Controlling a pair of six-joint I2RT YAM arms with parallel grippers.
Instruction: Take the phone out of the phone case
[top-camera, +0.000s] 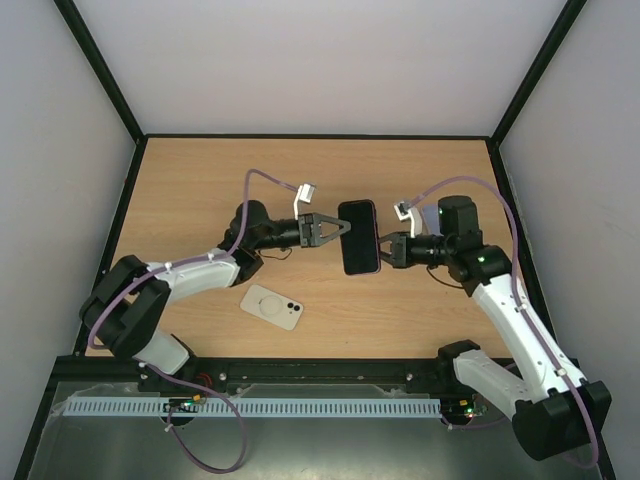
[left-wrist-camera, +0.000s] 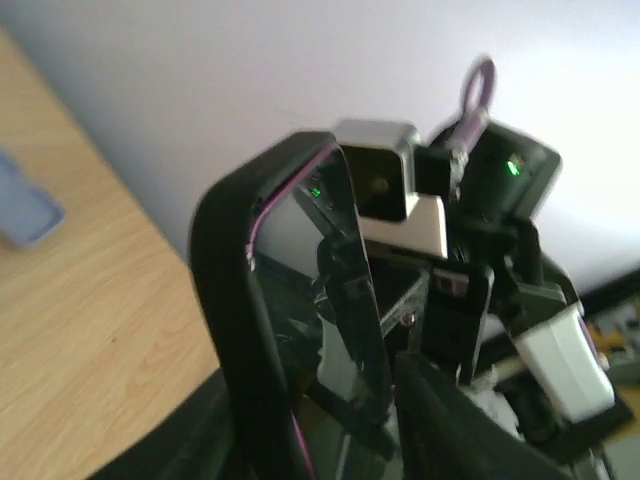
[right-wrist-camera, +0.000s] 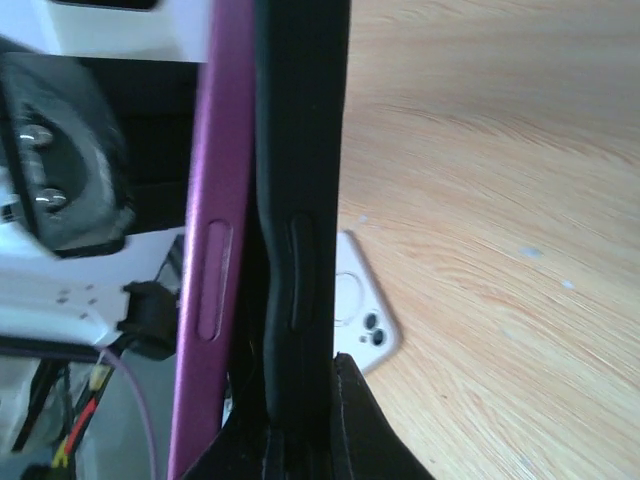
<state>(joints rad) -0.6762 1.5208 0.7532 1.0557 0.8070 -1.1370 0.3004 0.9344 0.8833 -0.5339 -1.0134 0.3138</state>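
Note:
A purple phone in a black case is held in the air between both grippers, above the middle of the table. My left gripper is opening at its left long edge. My right gripper is shut on its right long edge. In the right wrist view the purple phone side stands a little apart from the black case rim, and my right gripper pinches the case. In the left wrist view the black case rim and the dark screen fill the middle, with my left gripper around them.
A white phone-shaped object with a dual camera lies flat on the wooden table, in front of the left arm. It also shows in the right wrist view. Black-framed walls close in the table on three sides.

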